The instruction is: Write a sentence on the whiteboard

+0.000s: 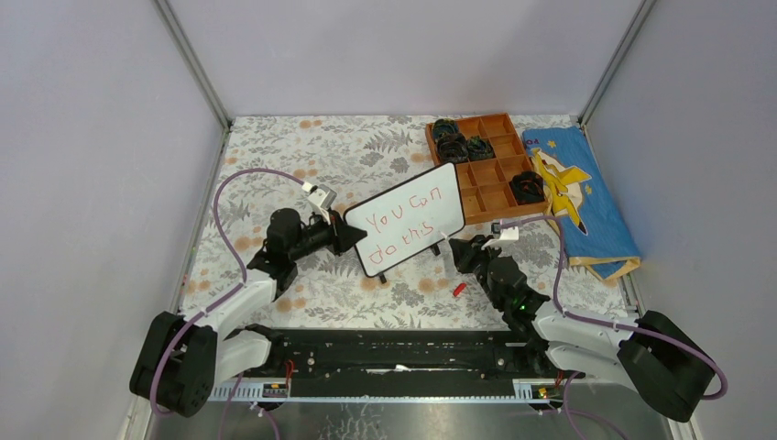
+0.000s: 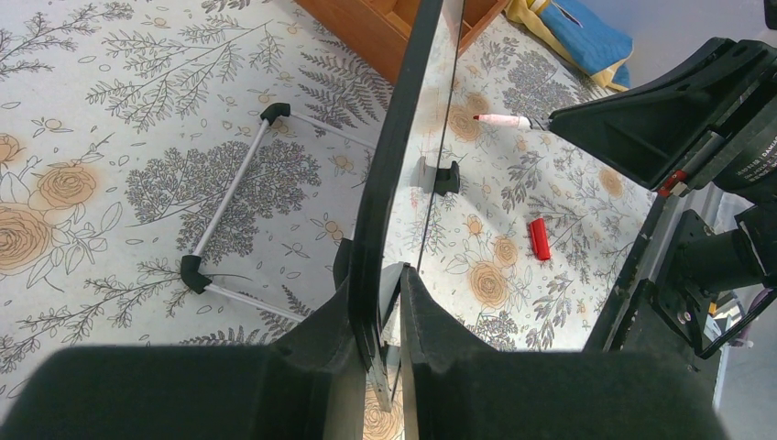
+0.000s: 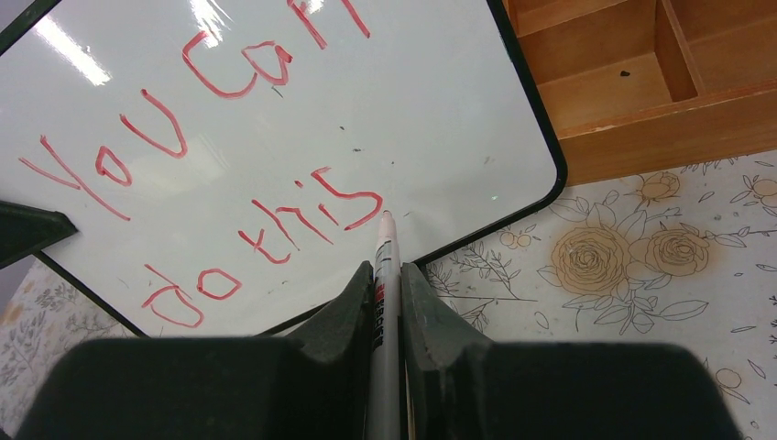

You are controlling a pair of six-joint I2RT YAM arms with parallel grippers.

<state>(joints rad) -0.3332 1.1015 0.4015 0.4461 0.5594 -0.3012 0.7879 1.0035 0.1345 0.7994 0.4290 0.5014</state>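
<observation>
The whiteboard (image 1: pixel 410 218), tilted up mid-table just beside the wooden tray (image 1: pixel 495 193), is clamped by its edge in the left gripper (image 2: pixel 380 316); a marker (image 3: pixel 385 261) is pinched in the right gripper (image 3: pixel 387 280), tip at the last letter of the sentence (image 3: pixel 197 174), best lifted straight off so nothing is smeared.

Bench (image 1: pixel 302 151) carried a floral cover. Wooden compartment tray (image 1: pixel 499 197) sat far right, black round objects (image 1: pixel 451 147) in several compartments. Blue cloth (image 1: pixel 586 211) lay just beside it. Small red piece (image 1: pixel 459 288) lay near the front.
</observation>
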